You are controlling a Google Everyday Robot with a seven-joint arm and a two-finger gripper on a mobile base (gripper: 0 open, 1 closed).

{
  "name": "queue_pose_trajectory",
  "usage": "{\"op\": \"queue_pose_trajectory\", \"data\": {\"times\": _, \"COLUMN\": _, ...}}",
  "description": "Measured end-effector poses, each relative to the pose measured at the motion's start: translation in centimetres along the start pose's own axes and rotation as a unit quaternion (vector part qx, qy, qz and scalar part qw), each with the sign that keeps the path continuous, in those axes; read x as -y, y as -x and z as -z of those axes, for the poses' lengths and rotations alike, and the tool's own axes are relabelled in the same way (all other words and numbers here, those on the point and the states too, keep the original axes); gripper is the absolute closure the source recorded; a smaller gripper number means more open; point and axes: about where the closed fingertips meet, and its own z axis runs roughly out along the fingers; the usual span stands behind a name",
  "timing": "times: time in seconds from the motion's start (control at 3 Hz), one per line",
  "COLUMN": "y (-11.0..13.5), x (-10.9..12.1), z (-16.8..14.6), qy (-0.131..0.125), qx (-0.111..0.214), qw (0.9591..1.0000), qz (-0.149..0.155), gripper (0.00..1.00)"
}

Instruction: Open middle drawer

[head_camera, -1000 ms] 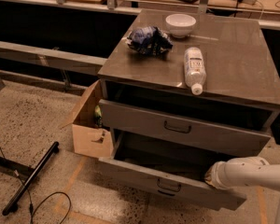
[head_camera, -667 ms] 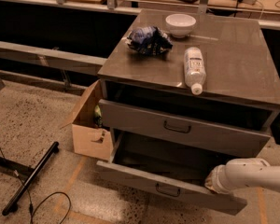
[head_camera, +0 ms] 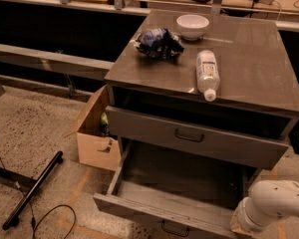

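The middle drawer (head_camera: pixel 179 203) is pulled well out at the bottom of the grey cabinet. Its low front panel carries a small dark loop handle (head_camera: pixel 174 229) and its plain grey inside is bare. Above it the drawer with the taller front panel (head_camera: pixel 199 141) stands slightly out. My white arm (head_camera: pixel 274 203) comes in from the lower right, and its wrist ends by the right end of the middle drawer's front. My gripper is at the end of the wrist, shut, at the middle drawer's front edge.
On the cabinet top (head_camera: pixel 249 63) lie a white bowl (head_camera: pixel 192 25), a crumpled blue bag (head_camera: pixel 158 42) and a plastic bottle (head_camera: pixel 208 73) on its side. An open cardboard box (head_camera: pixel 95 133) stands left of the cabinet. A black bar (head_camera: pixel 34 189) and cable lie on the floor.
The middle drawer has come further out toward the camera. My arm has moved down and toward the lower right with it.
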Motion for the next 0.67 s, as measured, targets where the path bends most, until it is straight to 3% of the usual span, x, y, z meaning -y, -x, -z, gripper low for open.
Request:
{"op": "queue_pose_trajectory", "data": {"times": 0.33, "y": -1.6, "x": -4.3, "z": 2.9, "qy": 0.036, "qx": -0.027, "qw": 0.9989, "qz": -0.012, "gripper": 1.00}}
{"op": "queue_pose_trajectory", "data": {"times": 0.67, "y": -1.3, "x": -5.2, "z": 4.6, "qy": 0.033, "qx": -0.029, "qw": 0.9990, "qz": -0.010, "gripper": 1.00}}
